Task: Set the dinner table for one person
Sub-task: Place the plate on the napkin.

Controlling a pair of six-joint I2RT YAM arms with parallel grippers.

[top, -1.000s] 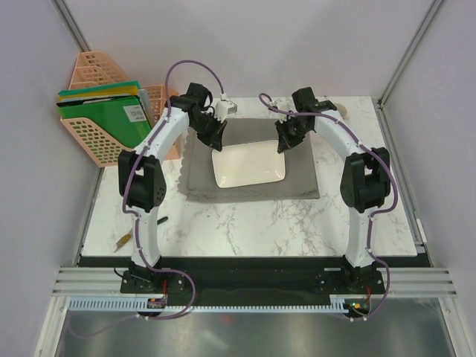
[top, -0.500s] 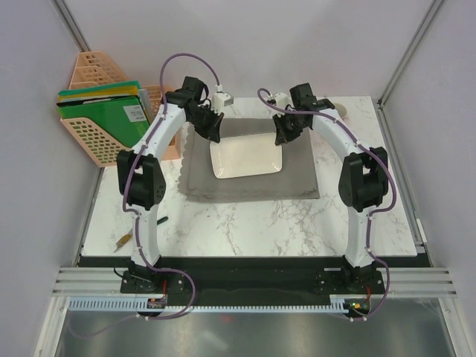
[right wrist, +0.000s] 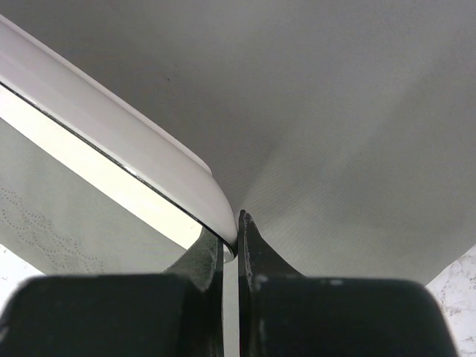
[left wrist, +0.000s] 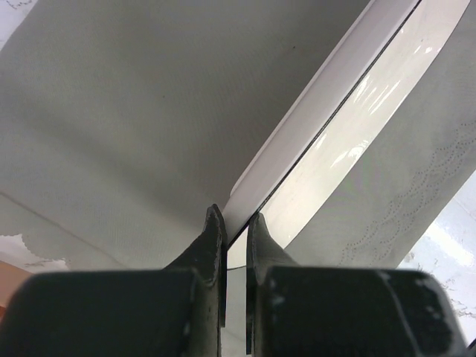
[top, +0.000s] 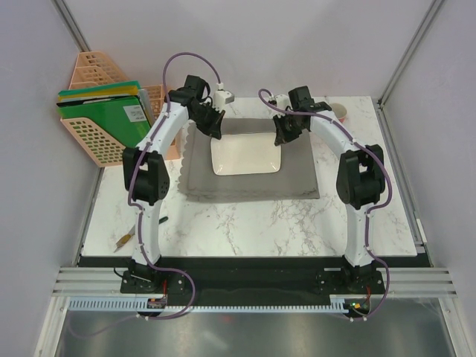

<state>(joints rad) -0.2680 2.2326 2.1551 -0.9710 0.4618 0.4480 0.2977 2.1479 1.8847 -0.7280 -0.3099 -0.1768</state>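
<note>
My left gripper (top: 214, 125) is closed on the rim of the white rectangular ceramic plate (top: 245, 156) at its 11 o'clock corner. In the left wrist view both fingers of the left gripper (left wrist: 236, 223) clamp the thin edge of the plate (left wrist: 320, 85). My right gripper (top: 282, 134) is clamped the same way on the 1 o'clock corner. The right wrist view shows the right gripper (right wrist: 230, 227) pinching the rounded corner of the plate (right wrist: 111, 141).

I hold two corners because, in my judgement, one pinch on so wide a dish would let it swing or slip. Paired grips keep its edges square to the grey scallop-edged fabric placemat (top: 297, 182) beneath it.

The placemat lies on the large white marble-pattern dinner table (top: 253, 223) with grey veins, toward 12 o'clock of the table's centre. The plate sits over the mat's 12 o'clock half. I cannot tell whether its 6 o'clock edge rests on the cloth.

Step in hand: centring the plate on the mat. Risk: unequal pull from either arm could skew the dish or drag the cloth.
</note>
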